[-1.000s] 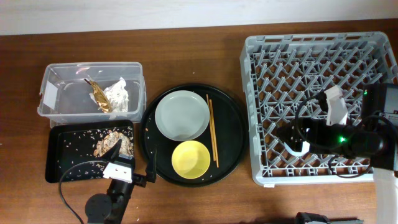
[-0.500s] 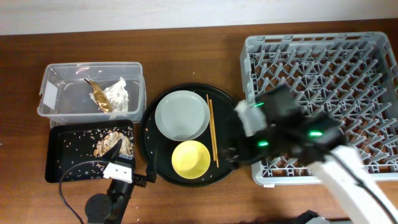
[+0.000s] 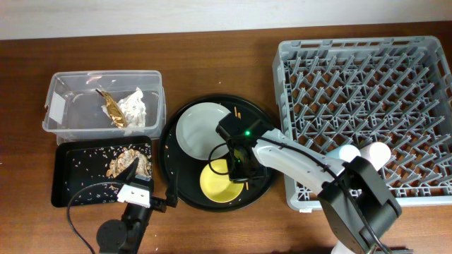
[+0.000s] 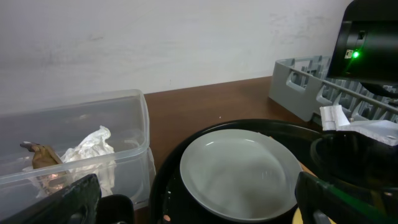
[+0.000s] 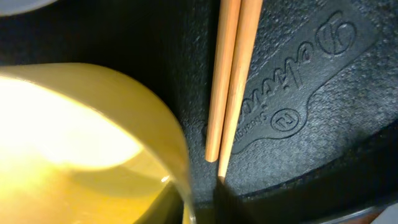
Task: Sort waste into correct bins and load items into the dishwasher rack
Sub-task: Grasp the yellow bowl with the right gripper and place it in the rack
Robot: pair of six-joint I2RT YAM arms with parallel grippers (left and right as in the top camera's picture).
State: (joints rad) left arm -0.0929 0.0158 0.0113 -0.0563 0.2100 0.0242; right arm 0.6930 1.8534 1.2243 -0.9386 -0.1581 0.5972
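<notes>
The yellow bowl (image 3: 215, 182) sits on the round black tray beside the pale grey plate (image 3: 200, 128). My right gripper (image 3: 237, 168) is down at the bowl's right rim, shut on that rim, as the right wrist view shows (image 5: 199, 208). The yellow bowl (image 5: 81, 124) fills that view's left. The chopsticks (image 5: 233, 74) lie just right of it; from overhead only the chopsticks' two ends show past the arm. My left gripper (image 3: 150, 178) waits open near the tray's left edge, open and empty in its own view (image 4: 199, 211), facing the plate (image 4: 239, 171).
The clear tub (image 3: 63, 81) holds a white napkin (image 3: 134, 107) and a brown-gold scrap (image 3: 113, 107). The shallow black tray (image 3: 70, 190) holds food scraps (image 3: 121, 162) and crumbs. In the grey rack (image 3: 296, 70), a pale blue cup (image 3: 348, 152) and another pale cup (image 3: 379, 152) stand near the front.
My right arm swung from over the rack to the round tray, and its gripper went from open to shut on the yellow bowl's rim. The left arm has not moved.
</notes>
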